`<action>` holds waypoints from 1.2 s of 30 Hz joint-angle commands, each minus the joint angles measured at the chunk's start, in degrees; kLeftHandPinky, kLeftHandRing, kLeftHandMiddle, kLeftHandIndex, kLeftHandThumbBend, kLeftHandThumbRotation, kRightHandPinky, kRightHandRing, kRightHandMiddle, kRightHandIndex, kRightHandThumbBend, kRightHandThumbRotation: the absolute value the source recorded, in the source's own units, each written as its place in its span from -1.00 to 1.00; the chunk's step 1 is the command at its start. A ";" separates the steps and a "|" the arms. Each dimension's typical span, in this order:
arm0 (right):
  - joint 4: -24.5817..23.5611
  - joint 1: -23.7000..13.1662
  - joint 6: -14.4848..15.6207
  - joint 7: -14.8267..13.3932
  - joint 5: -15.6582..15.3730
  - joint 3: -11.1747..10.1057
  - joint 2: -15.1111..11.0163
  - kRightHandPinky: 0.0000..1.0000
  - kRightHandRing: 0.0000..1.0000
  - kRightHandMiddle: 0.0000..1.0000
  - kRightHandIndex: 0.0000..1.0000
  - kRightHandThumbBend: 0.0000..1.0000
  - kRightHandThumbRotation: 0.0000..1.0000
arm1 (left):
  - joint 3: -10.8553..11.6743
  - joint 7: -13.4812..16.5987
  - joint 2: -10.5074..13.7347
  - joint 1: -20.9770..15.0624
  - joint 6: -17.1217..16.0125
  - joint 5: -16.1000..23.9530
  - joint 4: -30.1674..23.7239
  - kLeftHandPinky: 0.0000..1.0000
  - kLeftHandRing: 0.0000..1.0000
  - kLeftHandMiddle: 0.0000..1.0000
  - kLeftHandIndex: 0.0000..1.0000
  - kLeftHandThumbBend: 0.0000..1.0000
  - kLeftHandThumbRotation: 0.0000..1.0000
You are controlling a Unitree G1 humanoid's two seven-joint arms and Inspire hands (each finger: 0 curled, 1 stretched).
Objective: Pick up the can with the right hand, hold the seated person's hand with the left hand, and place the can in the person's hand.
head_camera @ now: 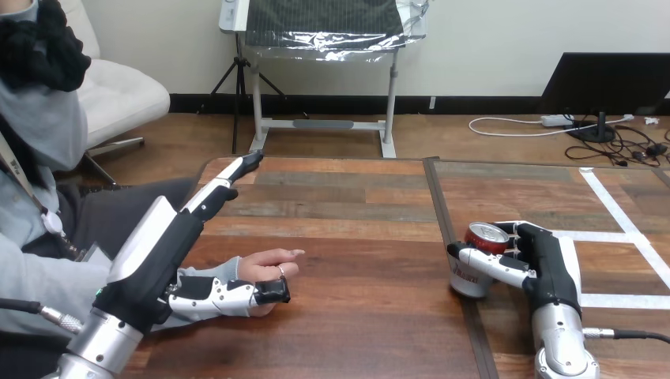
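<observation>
The right hand (547,270) is closed on the can (471,282). Its thumb (491,264) lies across the near side of the can and its fingers (517,232) curl round the far side, so the can sits upright between them with its red top just beside the fingertips. The bottom of the can seems to rest on the table (355,237), next to the dark seam (442,213) between the two boards. To the right of the fingers, white tape lines (618,225) run over the wood.

The left hand (158,249) reaches in over the person's sleeve (212,272). Its fingers (227,180) are straight and close together, and they point away toward the far edge of the table with nothing in them. Its thumb (229,297) stretches out to the right, well apart from the fingers.

The person's hand (265,270) lies low over the table below that wide gap between thumb and fingers. It sits well below the thumb, on the side facing the fingers, and the thumb's black tip runs above its near edge. The thumb hovers above it and does not curl round it. One finger of the person's hand points right, past the thumb's tip and toward the can.

The two robot hands are well apart, with bare wood between the left thumb's tip and the right thumb.
</observation>
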 commanded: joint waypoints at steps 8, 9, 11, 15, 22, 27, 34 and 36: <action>-2.04 -8.52 -3.46 -0.58 -0.75 0.86 -1.84 -0.27 -0.17 -0.04 0.03 0.58 -1.00 | 0.62 1.06 3.12 -5.12 3.65 2.23 -1.58 0.73 0.88 0.87 0.90 1.00 -0.26; -2.23 -8.77 -3.52 -0.52 -0.71 0.84 -1.81 -0.27 -0.17 -0.04 0.03 0.58 -1.00 | 0.60 1.23 3.39 -5.42 3.97 2.76 -1.34 0.73 0.88 0.87 0.89 1.00 -0.27; -2.44 -9.01 -3.60 -0.43 -0.64 0.80 -1.80 -0.27 -0.17 -0.04 0.02 0.57 -1.00 | 0.56 1.47 3.64 -5.71 4.36 3.40 -1.19 0.72 0.88 0.87 0.89 1.00 -0.28; -2.97 -9.71 -4.29 -0.12 -0.54 0.83 -1.76 -0.28 -0.18 -0.05 0.02 0.55 -1.00 | 0.39 2.15 4.52 -6.73 5.47 5.24 -0.56 0.69 0.86 0.86 0.88 1.00 -0.30; -3.59 -10.58 -5.24 0.12 -0.84 1.20 -1.81 -0.26 -0.15 -0.03 0.03 0.51 -1.00 | -0.10 2.12 5.77 -8.47 7.42 6.92 0.29 0.71 0.86 0.85 0.87 1.00 -0.31; -3.84 -11.09 -5.52 -0.65 -1.74 1.88 -1.97 -0.24 -0.14 -0.02 0.03 0.49 -1.00 | -0.54 2.00 6.70 -9.58 8.95 8.47 0.39 0.71 0.87 0.85 0.87 1.00 -0.32; -4.17 -11.66 -6.65 -1.34 -2.49 2.44 -1.94 -0.23 -0.14 -0.03 0.03 0.51 -1.00 | -1.36 1.88 7.87 -11.63 9.60 10.17 2.01 0.69 0.86 0.84 0.84 1.00 -0.35; -4.24 -11.78 -6.92 -1.78 -2.87 2.73 -1.96 -0.25 -0.15 -0.03 0.02 0.51 -1.00 | -1.65 1.85 8.20 -12.35 9.86 10.82 2.65 0.68 0.86 0.84 0.84 1.00 -0.36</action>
